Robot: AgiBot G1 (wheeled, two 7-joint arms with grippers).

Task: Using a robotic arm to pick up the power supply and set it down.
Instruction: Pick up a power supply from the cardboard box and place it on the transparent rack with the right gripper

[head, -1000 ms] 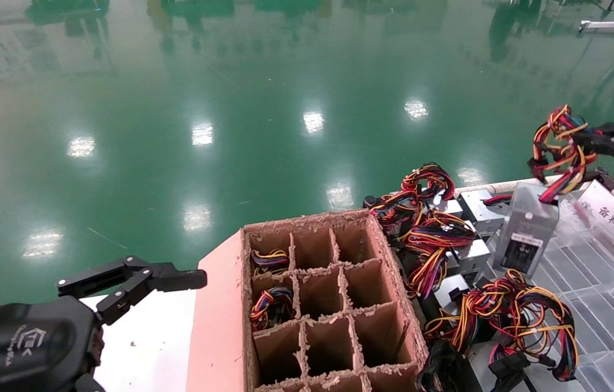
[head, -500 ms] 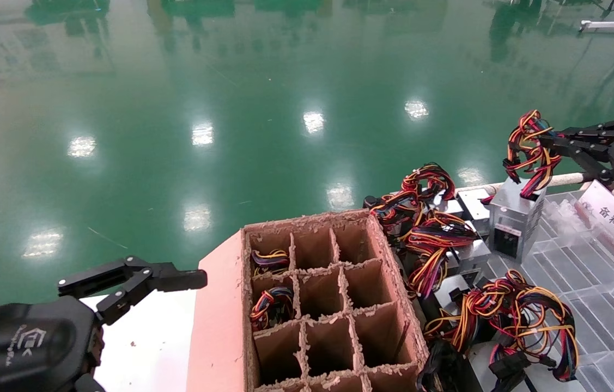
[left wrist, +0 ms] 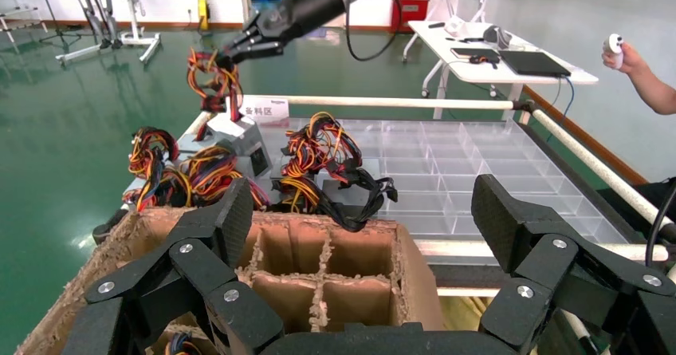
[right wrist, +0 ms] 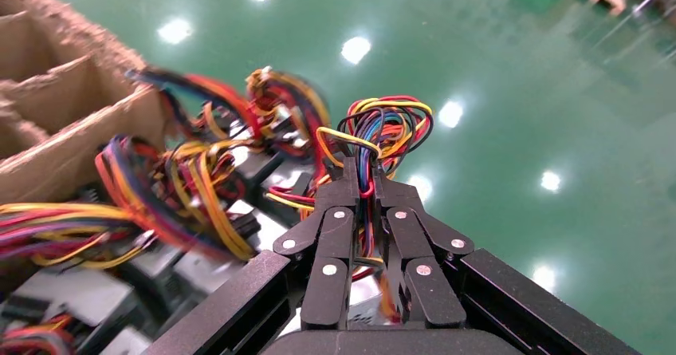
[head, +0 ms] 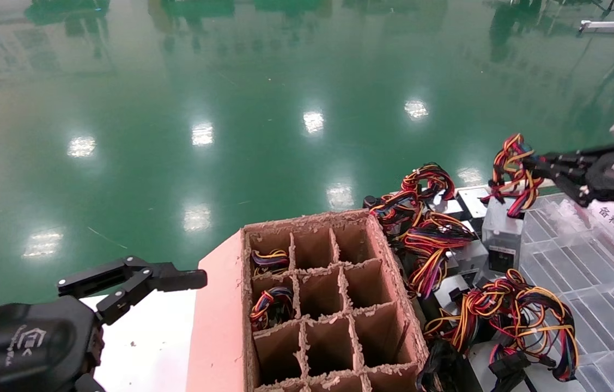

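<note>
The right end effector (head: 530, 163), clamped on the power supply's (head: 500, 234) wire bundle (head: 511, 163), has carried it leftward and lower, toward the other supplies (head: 448, 256); left end effector (head: 176, 277) stays parked, open.

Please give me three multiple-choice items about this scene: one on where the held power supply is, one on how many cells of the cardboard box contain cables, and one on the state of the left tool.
1. Where is the held supply?
A. Inside the box
B. Hanging by its cables to the right of the box
C. On the floor

2. How many cells of the box show cables?
A. None
B. Two
C. Six

3. How is the left tool?
A. Open, holding nothing
B. Shut on cables
C. Shut on the box wall

Answers: 1 B, the right tool grips the cable bundle and the supply hangs under it; 2 B, only two left-column cells hold wires; 3 A, its fingers stand wide apart with nothing between them.
</note>
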